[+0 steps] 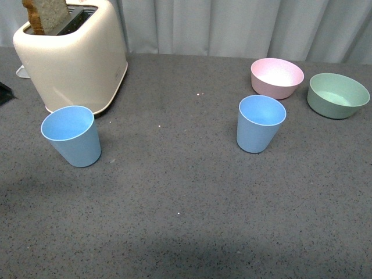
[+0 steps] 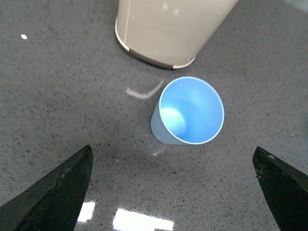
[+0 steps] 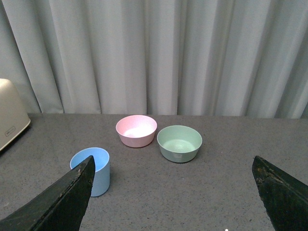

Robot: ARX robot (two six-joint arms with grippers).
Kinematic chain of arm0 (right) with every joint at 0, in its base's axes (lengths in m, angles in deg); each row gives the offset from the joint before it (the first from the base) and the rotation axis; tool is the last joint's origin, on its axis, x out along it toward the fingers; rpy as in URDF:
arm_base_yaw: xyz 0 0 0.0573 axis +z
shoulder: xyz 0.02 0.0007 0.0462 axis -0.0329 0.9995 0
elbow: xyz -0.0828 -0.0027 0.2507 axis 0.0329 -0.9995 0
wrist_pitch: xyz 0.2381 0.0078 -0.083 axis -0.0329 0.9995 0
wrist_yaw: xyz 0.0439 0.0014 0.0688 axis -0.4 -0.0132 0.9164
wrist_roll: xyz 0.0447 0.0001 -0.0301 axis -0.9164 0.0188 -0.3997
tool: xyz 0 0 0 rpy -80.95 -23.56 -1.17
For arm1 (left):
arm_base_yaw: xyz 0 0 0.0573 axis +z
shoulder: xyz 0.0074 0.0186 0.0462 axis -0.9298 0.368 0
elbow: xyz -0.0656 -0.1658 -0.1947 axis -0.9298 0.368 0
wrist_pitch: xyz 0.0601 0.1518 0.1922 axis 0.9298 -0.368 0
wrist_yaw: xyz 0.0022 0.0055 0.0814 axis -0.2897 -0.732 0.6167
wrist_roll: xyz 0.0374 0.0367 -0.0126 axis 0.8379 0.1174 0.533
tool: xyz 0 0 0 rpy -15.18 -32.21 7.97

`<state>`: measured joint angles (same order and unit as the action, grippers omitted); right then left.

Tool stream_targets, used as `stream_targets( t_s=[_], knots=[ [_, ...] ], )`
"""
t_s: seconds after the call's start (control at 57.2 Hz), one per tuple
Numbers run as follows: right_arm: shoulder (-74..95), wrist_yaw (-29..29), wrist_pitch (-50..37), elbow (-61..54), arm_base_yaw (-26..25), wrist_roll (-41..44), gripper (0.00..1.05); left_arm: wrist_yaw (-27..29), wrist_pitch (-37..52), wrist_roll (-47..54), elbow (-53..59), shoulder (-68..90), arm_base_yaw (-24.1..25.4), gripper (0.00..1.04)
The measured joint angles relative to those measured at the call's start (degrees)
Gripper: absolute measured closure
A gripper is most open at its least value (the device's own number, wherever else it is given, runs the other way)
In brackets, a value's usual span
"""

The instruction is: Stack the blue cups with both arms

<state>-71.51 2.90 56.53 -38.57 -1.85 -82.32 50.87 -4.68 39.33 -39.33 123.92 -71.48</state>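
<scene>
The left blue cup (image 1: 72, 136) is seen upright and empty near the left edge of the counter (image 1: 186, 209). It is just in front of the cream toaster (image 1: 72, 58) at the far left corner, in which a slice of bread (image 1: 46, 14) is held. The right blue cup (image 1: 260, 124), likewise upright and empty, is set well apart, right of the middle. Behind it, toward the far right corner, an empty pink bowl (image 1: 276, 77) and an empty green bowl (image 1: 337, 95) are placed side by side. The left gripper (image 2: 172, 148) is held wide apart over the left blue cup, with nothing grasped. The right gripper (image 3: 173, 157) is likewise spread wide and empty.
</scene>
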Motion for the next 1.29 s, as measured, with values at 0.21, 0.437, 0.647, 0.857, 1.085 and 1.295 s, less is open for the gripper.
stream_targets(
  t_s=[0.21, 0.437, 0.647, 0.857, 1.085, 1.295],
  knots=[
    [0.0, 0.0, 0.0, 0.0, 0.0, 0.0, 0.10, -0.8, -5.9, -4.0, -10.6, 14.9, 0.7, 0.07],
    [0.0, 0.0, 0.0, 0.0, 0.0, 0.0, 0.10, -2.6, -9.0, -5.5, -16.6, 21.7, 1.3, 0.07],
    [0.0, 0.0, 0.0, 0.0, 0.0, 0.0, 0.10, -2.6, -11.6, -8.2, -21.6, 29.2, 1.8, 0.07],
    [0.0, 0.0, 0.0, 0.0, 0.0, 0.0, 0.10, -3.0, -13.9, -9.8, -24.6, 32.3, 1.6, 0.34],
    [0.0, 0.0, 0.0, 0.0, 0.0, 0.0, 0.10, -2.6, -16.2, -10.8, -26.5, 34.1, 0.9, 0.66],
    [0.0, 0.0, 0.0, 0.0, 0.0, 0.0, 0.10, -2.1, -20.9, -11.2, -28.2, 34.2, -1.0, 1.01]
  ],
)
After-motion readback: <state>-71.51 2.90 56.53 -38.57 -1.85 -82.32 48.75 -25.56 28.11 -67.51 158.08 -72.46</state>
